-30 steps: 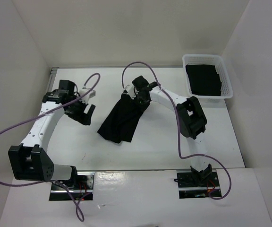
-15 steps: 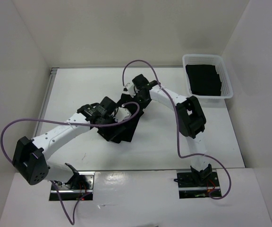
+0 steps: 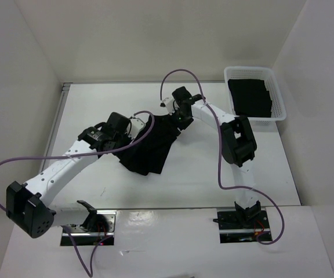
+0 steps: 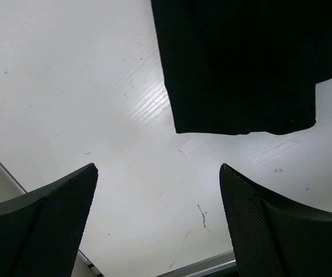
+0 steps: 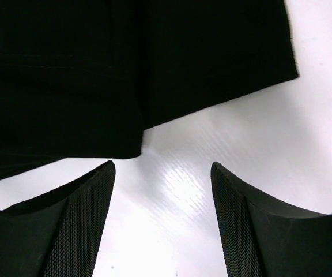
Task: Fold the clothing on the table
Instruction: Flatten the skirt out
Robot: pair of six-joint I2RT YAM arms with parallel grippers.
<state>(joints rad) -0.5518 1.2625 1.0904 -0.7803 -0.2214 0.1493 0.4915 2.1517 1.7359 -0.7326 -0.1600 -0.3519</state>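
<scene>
surface: white table [image 3: 86,104] | centre: black clothing [image 3: 152,147] | far-right corner: basket [image 3: 248,68]

Plain white walls [image 3: 155,35] on three sides; white lattice basket [image 3: 279,104] far right, contents probably dark cloth.

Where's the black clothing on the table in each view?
Top external: the clothing lies around the picture's centre, mid-table.
Left wrist: the clothing fills the upper right, with its straight hem and a corner showing.
Right wrist: the clothing covers the top and left, with its edge running diagonally.
Shared landmark: the white table beneath the dark fabric's edge.
</scene>
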